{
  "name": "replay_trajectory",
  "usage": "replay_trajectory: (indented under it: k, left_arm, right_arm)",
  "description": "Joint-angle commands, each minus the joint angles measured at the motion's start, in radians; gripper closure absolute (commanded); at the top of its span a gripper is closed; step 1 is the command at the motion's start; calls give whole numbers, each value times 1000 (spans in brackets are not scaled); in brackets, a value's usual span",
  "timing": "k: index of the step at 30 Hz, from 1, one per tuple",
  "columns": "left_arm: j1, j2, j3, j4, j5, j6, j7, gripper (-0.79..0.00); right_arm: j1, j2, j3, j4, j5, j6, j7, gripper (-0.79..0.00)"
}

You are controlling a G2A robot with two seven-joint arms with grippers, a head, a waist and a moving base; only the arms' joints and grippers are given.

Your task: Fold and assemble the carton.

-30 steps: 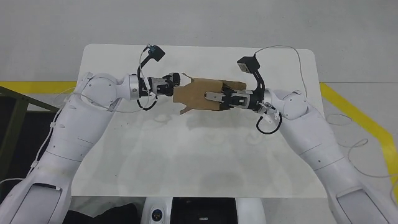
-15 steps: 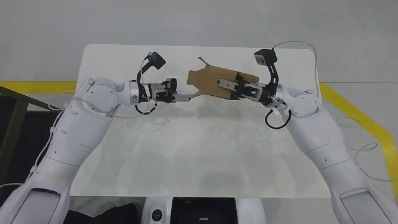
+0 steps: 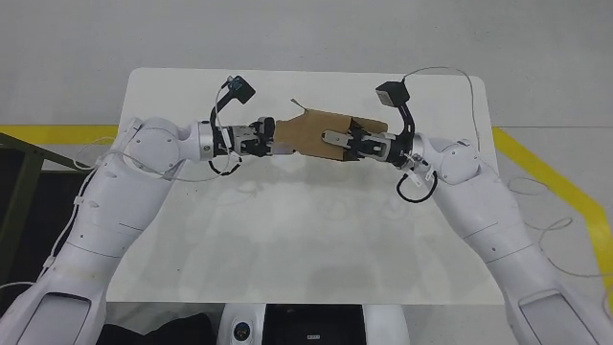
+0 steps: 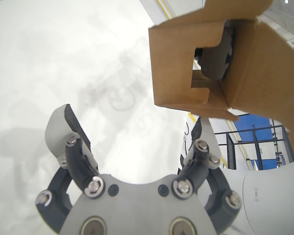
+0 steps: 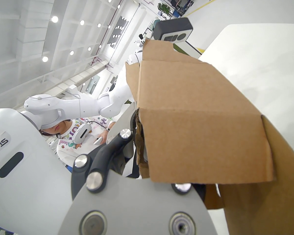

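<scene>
The brown cardboard carton (image 3: 308, 132) hangs above the back middle of the white table (image 3: 287, 249), partly folded into a box with loose flaps. My right gripper (image 3: 337, 140) is shut on it, one finger inside and one outside a side wall. In the right wrist view the carton (image 5: 198, 128) covers most of that gripper (image 5: 139, 123). My left gripper (image 3: 272, 145) stands open at the carton's open end. In the left wrist view the carton (image 4: 171, 69) sits just past the open gripper (image 4: 133, 116); one fingertip (image 4: 201, 123) lies under a bottom flap, touching or not I cannot tell.
The table's front and middle lie bare under the arms. Its back edge (image 3: 306, 71) runs close behind the carton. Thin cables (image 3: 450, 75) trail from the right wrist camera. Yellow floor tape (image 3: 536, 158) lines both sides of the table.
The right arm swung the carton up and back to the right, then brought it left again to the left gripper. The left gripper stayed open and moved only slightly.
</scene>
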State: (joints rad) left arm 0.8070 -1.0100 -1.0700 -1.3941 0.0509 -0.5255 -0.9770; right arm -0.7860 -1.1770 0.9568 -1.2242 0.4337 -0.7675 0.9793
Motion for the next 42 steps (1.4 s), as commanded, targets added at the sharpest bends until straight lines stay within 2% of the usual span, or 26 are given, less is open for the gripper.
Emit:
replay_trajectory:
  k: [1,24,42]
  left_arm:
    - [-5,-1,1,3,-9,4,0,-785]
    - [-10,0,16,-6,-54,2,-42,-785]
    - [-34,7,-33,69,-40,1,14,-785]
  right_arm:
    - [0,-3,-9,-2,4,1,7,0]
    - [8,-18,-27,35,17,-14,35,0]
    - [-103,28,33,-52,43,106,179,0]
